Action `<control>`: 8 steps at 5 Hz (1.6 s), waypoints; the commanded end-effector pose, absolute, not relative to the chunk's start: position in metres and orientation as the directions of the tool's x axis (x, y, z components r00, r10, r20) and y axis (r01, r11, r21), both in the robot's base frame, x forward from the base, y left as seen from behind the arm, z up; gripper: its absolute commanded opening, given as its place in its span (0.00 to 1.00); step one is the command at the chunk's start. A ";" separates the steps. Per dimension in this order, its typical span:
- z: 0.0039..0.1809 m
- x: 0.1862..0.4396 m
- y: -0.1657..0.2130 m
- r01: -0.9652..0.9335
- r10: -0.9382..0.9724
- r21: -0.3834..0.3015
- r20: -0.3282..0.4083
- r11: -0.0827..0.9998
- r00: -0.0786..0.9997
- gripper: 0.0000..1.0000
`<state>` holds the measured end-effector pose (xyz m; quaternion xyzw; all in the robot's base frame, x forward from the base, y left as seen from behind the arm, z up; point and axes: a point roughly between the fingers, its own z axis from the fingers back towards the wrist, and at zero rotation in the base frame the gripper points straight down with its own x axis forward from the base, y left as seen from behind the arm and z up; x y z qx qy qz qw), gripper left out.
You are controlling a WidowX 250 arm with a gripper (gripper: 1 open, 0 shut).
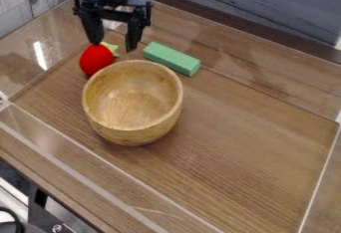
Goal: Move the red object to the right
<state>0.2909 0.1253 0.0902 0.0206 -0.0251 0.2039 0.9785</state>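
Note:
The red object, a small glossy strawberry-like toy, lies on the wooden table just left of and behind the wooden bowl. My gripper hangs directly above and slightly behind it, fingers pointing down and spread open, with nothing between them. Its fingertips stop a little above the toy's top. A flat green block lies to the right of the gripper, behind the bowl.
A clear plastic wall rings the table surface along the front and sides. Bare wooden table stretches to the right of the bowl and the block.

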 end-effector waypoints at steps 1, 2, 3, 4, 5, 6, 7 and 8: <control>0.093 0.291 0.131 -0.425 0.419 0.031 0.118 0.905 0.900 1.00; 0.094 0.290 0.146 -0.421 0.414 0.028 0.142 0.906 0.899 1.00; 0.093 0.291 0.158 -0.423 0.414 0.025 0.156 0.906 0.897 1.00; 0.100 0.298 0.176 -0.420 0.411 0.024 0.167 0.907 0.896 1.00; 0.102 0.304 0.190 -0.409 0.398 0.028 0.173 0.912 0.901 1.00; 0.105 0.308 0.197 -0.376 0.366 0.031 0.166 0.926 0.916 1.00; 0.100 0.306 0.199 -0.374 0.365 0.033 0.158 0.927 0.918 1.00; 0.096 0.305 0.200 -0.376 0.368 0.032 0.150 0.926 0.918 1.00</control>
